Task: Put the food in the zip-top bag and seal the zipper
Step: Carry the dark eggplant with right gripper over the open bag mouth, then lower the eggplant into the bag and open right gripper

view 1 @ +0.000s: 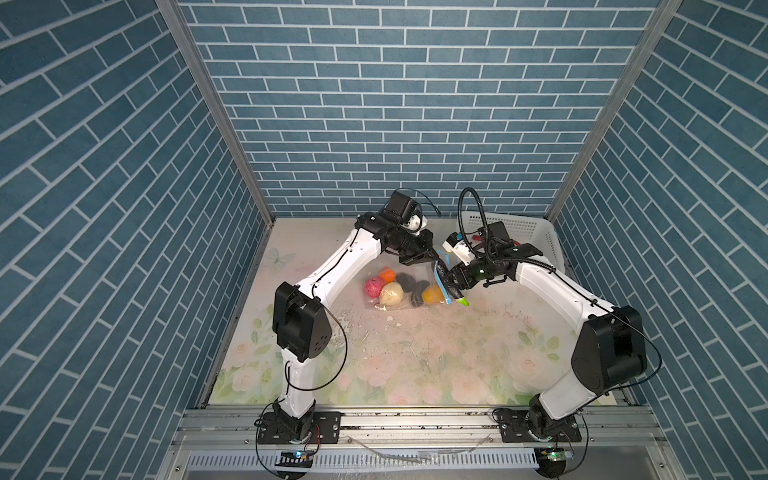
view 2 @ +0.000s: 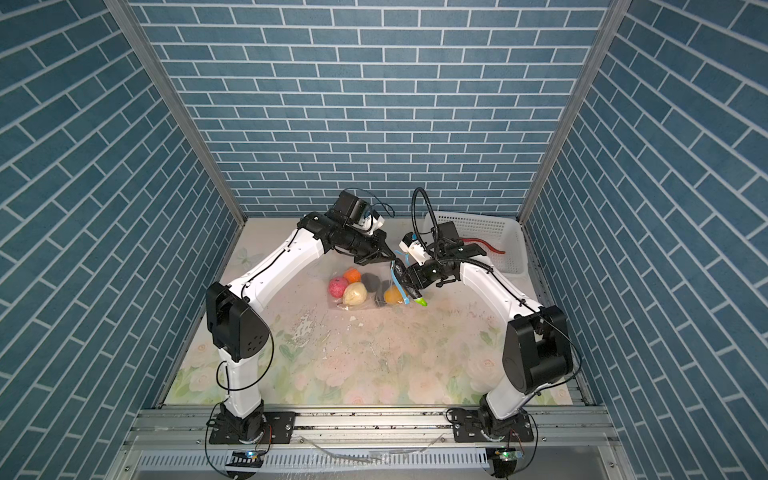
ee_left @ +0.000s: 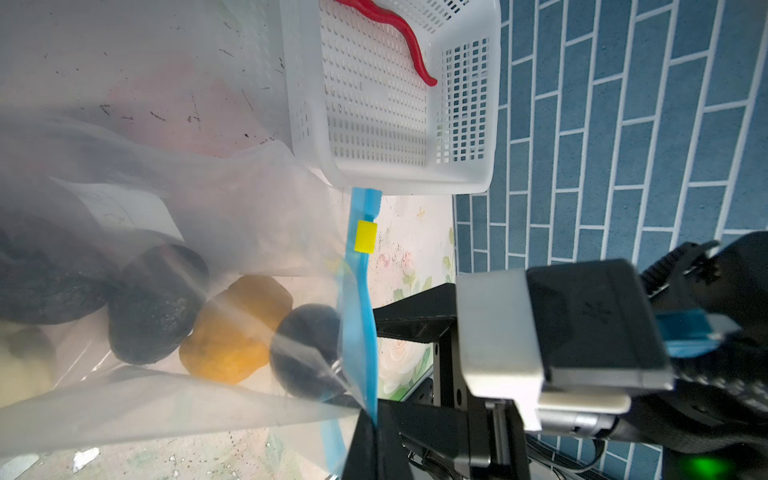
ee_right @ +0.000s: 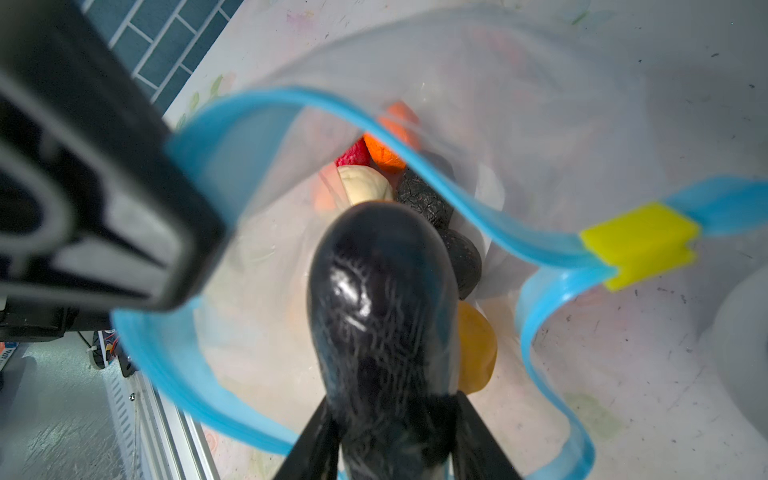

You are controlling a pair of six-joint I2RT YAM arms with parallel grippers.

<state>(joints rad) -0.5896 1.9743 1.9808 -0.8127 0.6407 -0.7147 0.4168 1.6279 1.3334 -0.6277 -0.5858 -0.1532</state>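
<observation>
— What is the left tool (view 1: pixel 432 258) doing?
— It is fully closed and pinches the blue zipper (ee_left: pixel 360 291). The zip-top bag (ee_left: pixel 232 199) lies on the worktop (view 1: pixel 415 353) with its mouth lifted and open.
— And the right tool (ee_right: pixel 392 440)?
— It is partly open and grips a dark eggplant (ee_right: pixel 382 299), whose front end is inside the mouth.
— Where is the other food?
— The pink piece (view 1: pixel 373 285), cream piece (view 1: pixel 391 294), orange piece (view 1: pixel 388 274) and black lumps (view 1: pixel 405 282) are in the bag. The red chilli (ee_left: pixel 399 37) lies in the white basket (ee_left: pixel 415 183).
</observation>
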